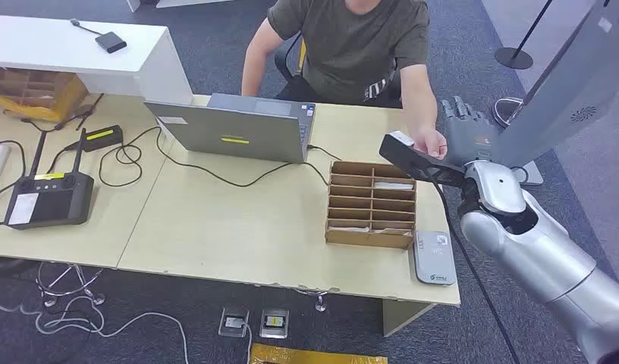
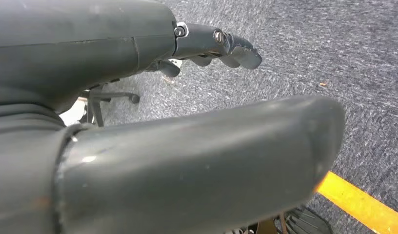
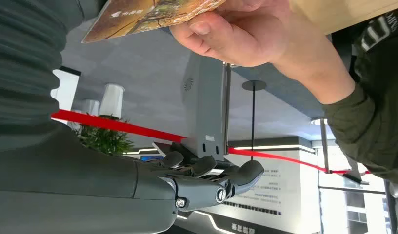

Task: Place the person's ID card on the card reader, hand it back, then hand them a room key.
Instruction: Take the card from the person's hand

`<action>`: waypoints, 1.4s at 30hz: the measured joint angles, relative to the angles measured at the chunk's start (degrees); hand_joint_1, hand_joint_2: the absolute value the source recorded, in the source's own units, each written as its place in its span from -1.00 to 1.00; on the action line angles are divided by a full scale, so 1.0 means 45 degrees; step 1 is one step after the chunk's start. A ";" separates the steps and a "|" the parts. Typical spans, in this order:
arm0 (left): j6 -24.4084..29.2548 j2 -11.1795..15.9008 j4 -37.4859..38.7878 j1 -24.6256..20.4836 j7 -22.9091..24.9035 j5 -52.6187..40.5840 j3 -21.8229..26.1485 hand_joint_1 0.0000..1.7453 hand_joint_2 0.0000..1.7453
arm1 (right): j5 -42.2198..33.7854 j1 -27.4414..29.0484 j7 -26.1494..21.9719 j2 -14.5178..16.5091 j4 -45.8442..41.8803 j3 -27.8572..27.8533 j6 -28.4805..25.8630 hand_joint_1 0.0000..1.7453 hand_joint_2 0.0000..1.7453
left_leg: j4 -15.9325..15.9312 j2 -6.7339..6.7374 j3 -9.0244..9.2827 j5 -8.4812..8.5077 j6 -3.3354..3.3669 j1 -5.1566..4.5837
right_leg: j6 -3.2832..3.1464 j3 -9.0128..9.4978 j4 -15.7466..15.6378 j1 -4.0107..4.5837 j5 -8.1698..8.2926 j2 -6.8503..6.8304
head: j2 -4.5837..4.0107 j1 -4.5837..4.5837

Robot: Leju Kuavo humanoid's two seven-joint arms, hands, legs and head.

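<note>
So the right hand [image 1: 467,125] is up past the far right edge of the worktop [image 1: 238,227], fingers spread, nothing in it, and the person's hand [image 3: 236,34] is right there holding the ID card [image 3: 148,14] out toward it. Card looks like it sits just beside the robot's thumb side, not pinched yet as far as I can tell. I'd say the trick here is to close slowly on the free end of the card, away from the person's fingers, and get a flat pinch before pulling. The card reader [image 1: 433,258] sits at the near right corner, beside the cardboard sorter [image 1: 371,203], so it's a short carry. Left hand [image 2: 207,46] hangs over carpet, open, holding nothing.
</note>
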 joint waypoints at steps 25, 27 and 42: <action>-0.0263 0.0000 0.0000 0.0010 0.0000 -0.0361 -0.0005 -1.00 -1.00 | 0.1030 0.0327 0.0440 -0.0543 -0.0072 -0.0533 0.0833 1.00 1.00 | 0.0001 0.0008 0.0008 0.0000 0.0000 -0.0001 | 0.0000 0.0001 -0.0001 0.0000 0.0001 0.0005 | 0.0000 0.0000; -0.0283 0.0001 0.0000 0.0011 0.0000 -0.0387 -0.0005 -1.00 -1.00 | 0.1147 0.0426 0.0469 -0.0605 -0.0119 -0.0686 0.0961 1.00 1.00 | 0.0001 0.0008 0.0008 0.0000 0.0000 -0.0001 | 0.0000 0.0001 -0.0002 -0.0001 0.0001 0.0005 | 0.0000 0.0001; -0.0588 0.0058 0.0000 0.0015 -0.0005 -0.0775 -0.0055 -1.00 -1.00 | 0.2057 0.1461 0.0592 -0.1388 -0.1251 -0.2214 0.1972 1.00 1.00 | 0.0002 0.0018 0.0016 -0.0004 -0.0003 -0.0001 | 0.0000 0.0001 -0.0002 -0.0001 0.0001 0.0030 | 0.0000 0.0000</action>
